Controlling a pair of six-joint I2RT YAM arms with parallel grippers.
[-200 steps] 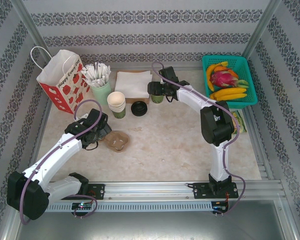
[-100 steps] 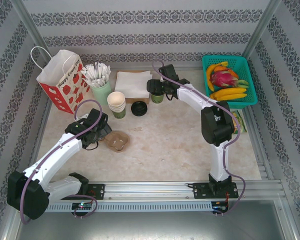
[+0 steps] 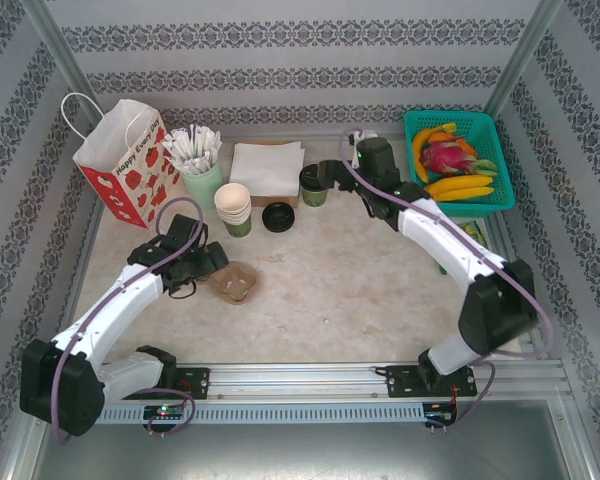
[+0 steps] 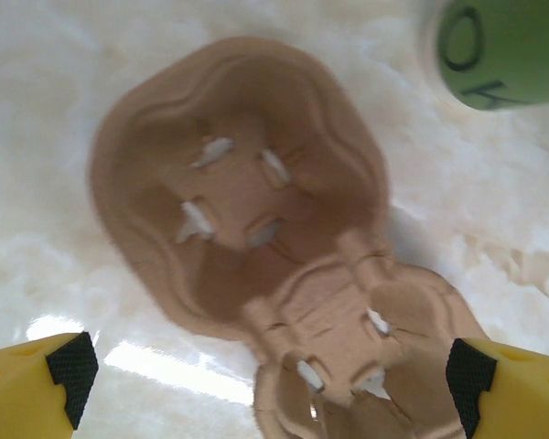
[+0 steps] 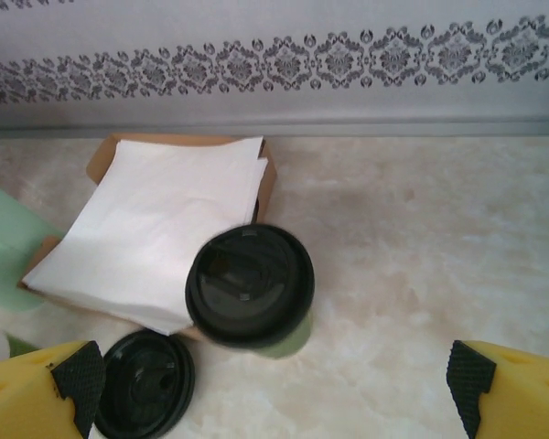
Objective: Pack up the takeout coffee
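On the marbled table between patterned walls, the takeout coffee stands; left end effector and right end effector gape.

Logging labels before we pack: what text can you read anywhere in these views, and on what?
"Happy Every Day": on the red-and-white paper bag, small, barely legible.
"OK": black letters on a green cup, cut off at the edge of the left wrist view; possibly part of more.
Lid of the takeout coffee: raised marks, too blurred to read.
Nothing else readable.
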